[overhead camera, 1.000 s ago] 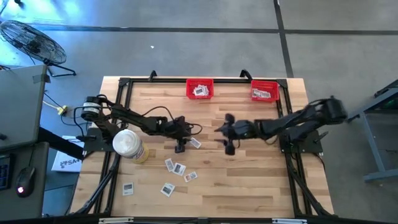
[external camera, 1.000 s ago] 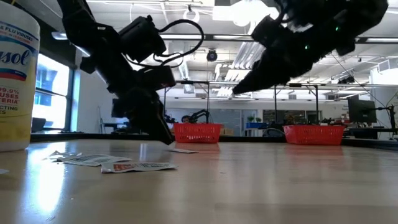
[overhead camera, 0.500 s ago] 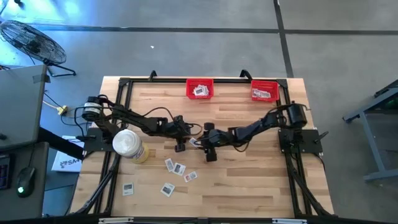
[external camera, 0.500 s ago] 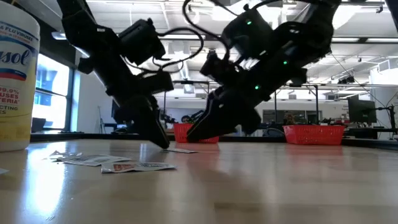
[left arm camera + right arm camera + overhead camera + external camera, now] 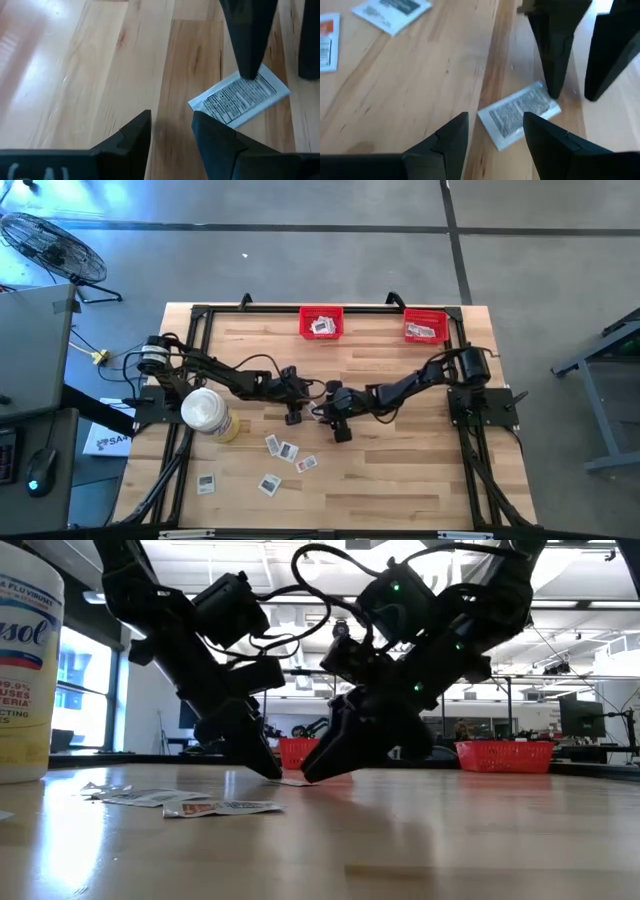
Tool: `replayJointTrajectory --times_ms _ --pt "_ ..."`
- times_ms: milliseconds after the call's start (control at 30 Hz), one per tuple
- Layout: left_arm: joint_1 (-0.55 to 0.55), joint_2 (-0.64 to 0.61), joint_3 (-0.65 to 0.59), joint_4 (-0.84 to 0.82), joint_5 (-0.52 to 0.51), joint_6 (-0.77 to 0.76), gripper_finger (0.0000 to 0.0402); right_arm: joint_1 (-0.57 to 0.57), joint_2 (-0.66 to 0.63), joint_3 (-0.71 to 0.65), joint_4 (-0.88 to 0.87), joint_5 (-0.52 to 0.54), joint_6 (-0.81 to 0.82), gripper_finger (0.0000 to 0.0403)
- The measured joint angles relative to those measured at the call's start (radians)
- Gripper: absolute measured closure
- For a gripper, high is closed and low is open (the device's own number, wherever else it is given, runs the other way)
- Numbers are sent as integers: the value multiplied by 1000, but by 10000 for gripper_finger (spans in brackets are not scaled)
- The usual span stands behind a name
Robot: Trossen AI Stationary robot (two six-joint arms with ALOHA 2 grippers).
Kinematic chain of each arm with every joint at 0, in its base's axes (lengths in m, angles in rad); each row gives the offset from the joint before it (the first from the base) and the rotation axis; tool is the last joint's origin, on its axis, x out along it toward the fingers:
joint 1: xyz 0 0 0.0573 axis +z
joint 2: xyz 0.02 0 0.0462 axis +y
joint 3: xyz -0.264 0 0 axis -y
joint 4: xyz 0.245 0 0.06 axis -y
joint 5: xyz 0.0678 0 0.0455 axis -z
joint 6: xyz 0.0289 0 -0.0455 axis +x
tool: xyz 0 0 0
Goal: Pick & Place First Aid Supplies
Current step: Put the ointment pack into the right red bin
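Closing in on one packet [image 5: 517, 114] from opposite sides, both sets of fingers stand slightly parted with nothing between them. The right gripper [image 5: 338, 417] has swung in over the last second from well to the packet's right, and now its tips [image 5: 248, 37] press down at the packet's edge, as the left wrist view shows. The left gripper [image 5: 292, 402] has barely shifted; its tips [image 5: 551, 55] stand just at the packet's other edge. This packet lies flat on the surface [image 5: 400, 480], between the two grippers, well short of the two red bins [image 5: 321, 322] at the far edge. My reading: the right arm has come to pin or take over a packet the left could not lift, so the pick is only starting.

Outward from the packet, the right arm reaches low and long from its base, elbow raised; the left arm stretches in likewise, wrist tipped steeply down. Other loose packets [image 5: 285, 451] lie nearer the front edge than this one, beside a white canister [image 5: 207, 412]
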Motion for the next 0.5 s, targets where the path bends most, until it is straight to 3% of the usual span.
replayJointTrajectory --times_ms 233,500 --pt "0 3 0 21 -1 0 252 0 55 1 85 -19 -16 232" --pt "1 3 -1 21 -2 -1 252 -27 64 2 61 -36 4 289"
